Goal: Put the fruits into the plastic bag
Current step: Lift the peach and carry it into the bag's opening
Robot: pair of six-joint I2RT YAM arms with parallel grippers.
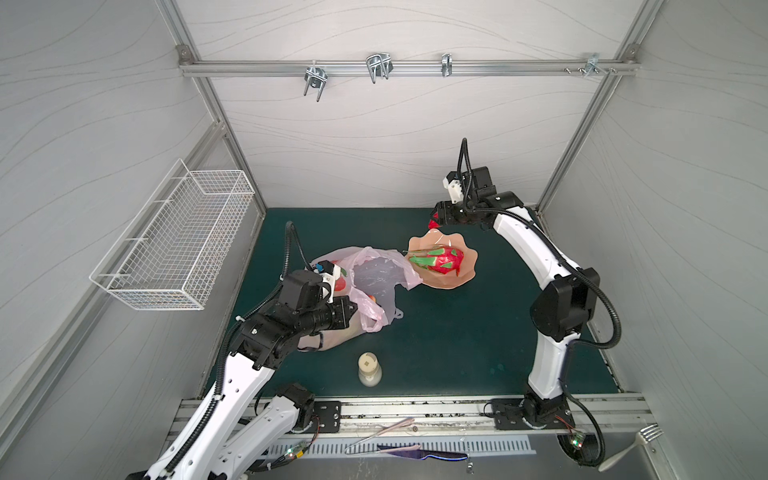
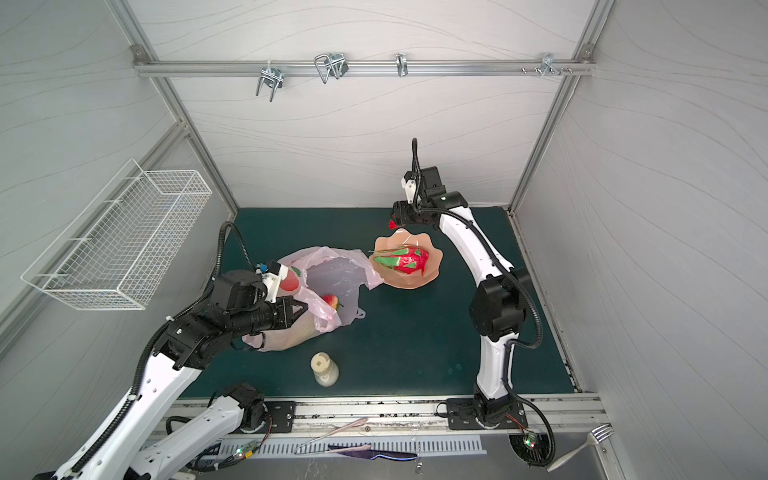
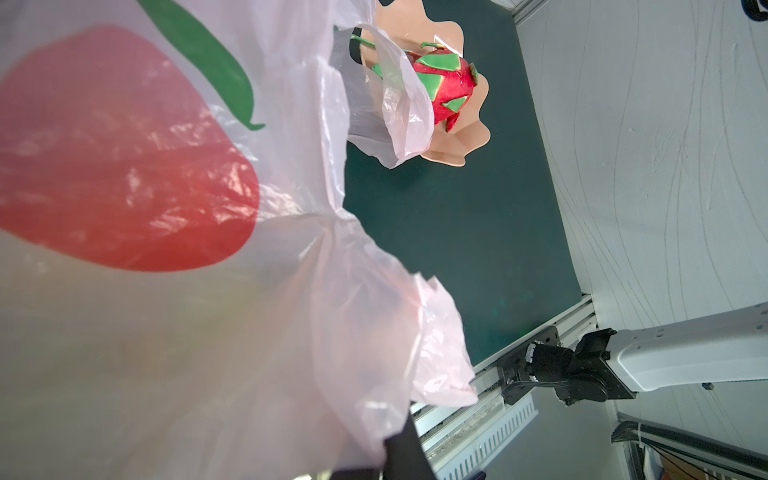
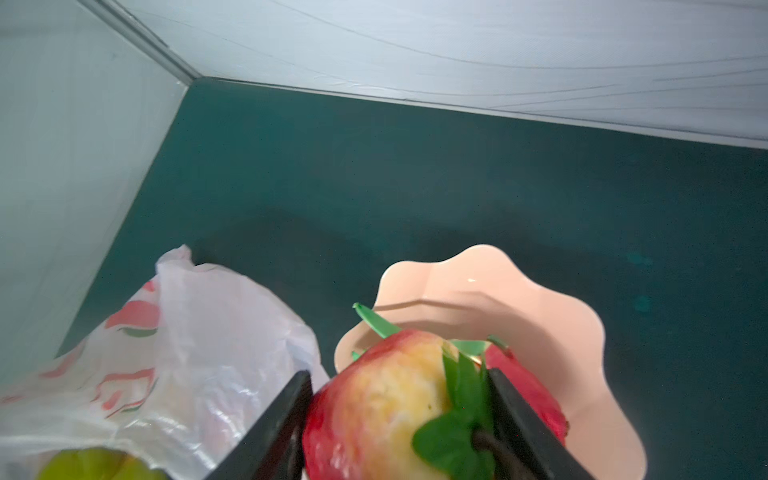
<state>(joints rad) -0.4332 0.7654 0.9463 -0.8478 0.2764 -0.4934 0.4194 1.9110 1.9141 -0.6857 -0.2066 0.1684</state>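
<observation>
The pink plastic bag (image 1: 374, 270) (image 2: 328, 270) lies open at centre left. My left gripper (image 1: 355, 309) (image 2: 305, 309) is shut on its near edge, and the film (image 3: 208, 332) covers most of the left wrist view. A strawberry (image 2: 330, 301) lies inside the bag, and a green fruit (image 4: 95, 463) shows through the film. My right gripper (image 1: 434, 220) (image 4: 399, 419) is shut on a red-and-yellow fruit (image 4: 374, 407) with green leaves, held high above the peach dish (image 1: 467, 257) (image 4: 540, 299). A red fruit with green scales (image 1: 440, 259) (image 3: 449, 87) rests in the dish.
A cream bottle (image 1: 369, 368) stands on the green mat near the front. A white wire basket (image 1: 174, 245) hangs on the left wall. A fork (image 1: 631, 446) and a knife (image 1: 419, 451) lie on the front ledge. Metal hooks (image 1: 378, 66) hang from the back rail.
</observation>
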